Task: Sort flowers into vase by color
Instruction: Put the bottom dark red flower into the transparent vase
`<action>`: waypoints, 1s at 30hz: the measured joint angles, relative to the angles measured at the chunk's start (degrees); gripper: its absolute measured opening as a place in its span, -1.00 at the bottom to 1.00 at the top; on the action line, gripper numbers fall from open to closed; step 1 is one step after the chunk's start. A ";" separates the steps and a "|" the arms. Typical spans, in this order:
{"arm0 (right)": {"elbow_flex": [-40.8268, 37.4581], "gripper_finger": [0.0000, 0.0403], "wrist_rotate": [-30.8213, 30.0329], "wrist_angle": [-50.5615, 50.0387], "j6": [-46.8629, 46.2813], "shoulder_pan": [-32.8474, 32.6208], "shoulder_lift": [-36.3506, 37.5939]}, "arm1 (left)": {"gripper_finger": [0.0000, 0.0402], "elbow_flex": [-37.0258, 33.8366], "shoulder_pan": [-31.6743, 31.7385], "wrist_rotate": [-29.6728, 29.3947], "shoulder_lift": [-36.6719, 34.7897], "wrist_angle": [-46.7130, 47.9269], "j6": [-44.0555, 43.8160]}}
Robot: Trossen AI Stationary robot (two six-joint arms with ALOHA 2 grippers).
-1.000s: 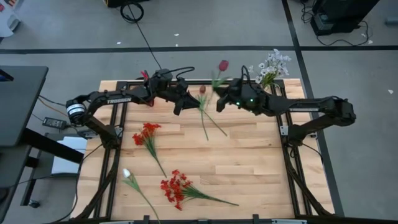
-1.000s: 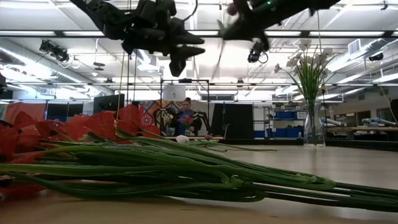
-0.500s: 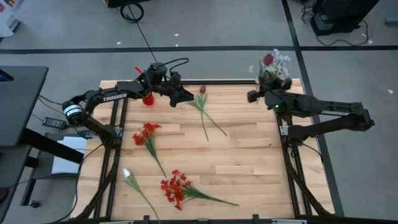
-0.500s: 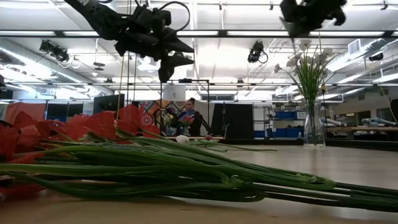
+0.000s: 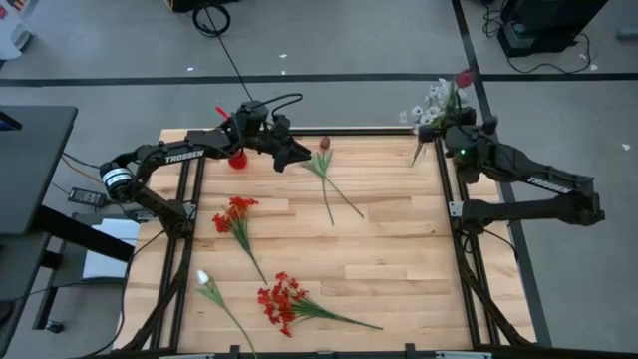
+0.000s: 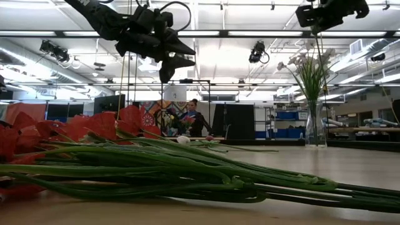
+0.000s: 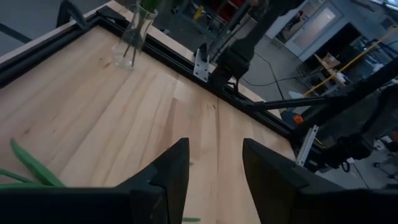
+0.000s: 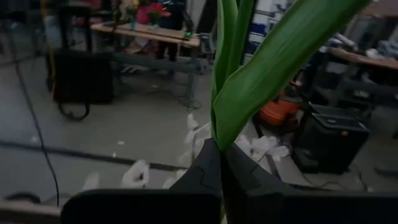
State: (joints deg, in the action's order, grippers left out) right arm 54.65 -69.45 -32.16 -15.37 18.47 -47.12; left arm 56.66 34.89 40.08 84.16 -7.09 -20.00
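Note:
My right gripper point(image 5: 459, 130) is shut on a maroon tulip point(image 5: 465, 78) high over the table's far right corner. It is beside the glass vase point(image 6: 315, 125) of pale whitish sprigs point(image 5: 431, 100). My left gripper point(image 5: 289, 155) is open and empty above the far left. It is next to a small round red object point(image 5: 237, 157). On the table lie another maroon tulip point(image 5: 324, 146), two red clusters point(image 5: 235, 212) point(image 5: 279, 299) and a white tulip point(image 5: 204, 281). My right gripper pinches the tulip's green stem point(image 8: 217, 134) between its two fingers, just below where the long leaves branch off. The flower is lifted clear and stands roughly upright, bud above the fingers. Its lower stem point(image 6: 321, 56) hangs among the sprigs. I cannot tell whether its end is in the vase.
The black frame rail point(image 5: 379, 131) runs along the far edge. In the low view the near red cluster's stems point(image 6: 187, 172) fill the foreground. A person point(image 6: 187, 119) stands in the room beyond the table. Bare wood point(image 5: 399, 259) lies at the near right.
My right gripper has carried the maroon tulip from above the table's far middle toward the right edge, over to the vase of whitish sprigs. The tulip has stayed lifted clear. My left gripper has drawn back a little toward the far left and then kept still.

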 joint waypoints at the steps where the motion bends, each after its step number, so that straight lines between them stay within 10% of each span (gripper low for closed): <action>1: 0.00 -0.99 -0.08 0.95 -0.53 0.67 -0.16 | -0.23 0.00 0.00 -0.30 0.02 0.00 0.11; 18: -11.00 -0.96 0.79 16.07 -2.94 5.30 -2.83 | -0.23 0.00 -1.03 -1.12 0.02 0.98 -0.38; 30: -10.23 -0.49 22.48 -1.18 -23.40 11.75 -2.82 | -0.22 0.00 -1.14 -1.49 0.04 3.20 -0.70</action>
State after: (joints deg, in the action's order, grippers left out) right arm 44.42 -46.96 -33.34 -38.77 30.22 -49.94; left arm 56.66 33.76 38.59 84.21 -3.89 -20.70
